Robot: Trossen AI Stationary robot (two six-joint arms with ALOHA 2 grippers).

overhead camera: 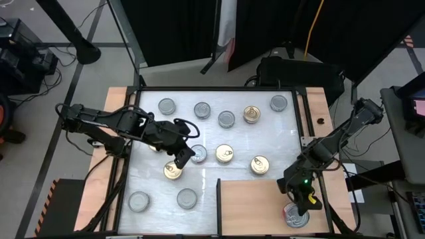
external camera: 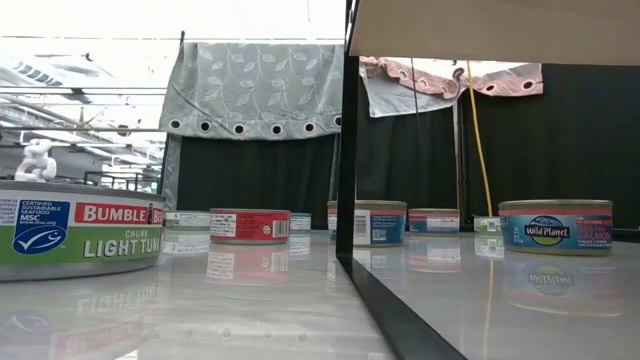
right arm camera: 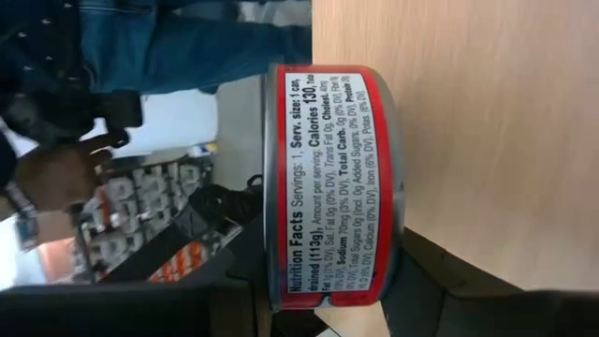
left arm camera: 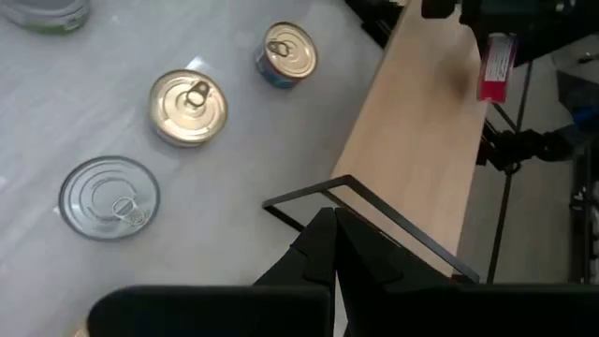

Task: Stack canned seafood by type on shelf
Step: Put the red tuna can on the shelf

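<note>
the right gripper (overhead camera: 300, 202) is clamped on a small flat round tin with a red label (right arm camera: 332, 187), holding it at the outer front corner of the light-brown rectangular wooden board (overhead camera: 255, 206). the left gripper (overhead camera: 180, 159) hangs with fingers pressed together over the white glossy tabletop (overhead camera: 206, 192), just above a gold-topped tin (overhead camera: 172, 170). other silver-topped and gold pull-ring tins (overhead camera: 224, 154) lie scattered across the tabletop, apart from the board.
</note>
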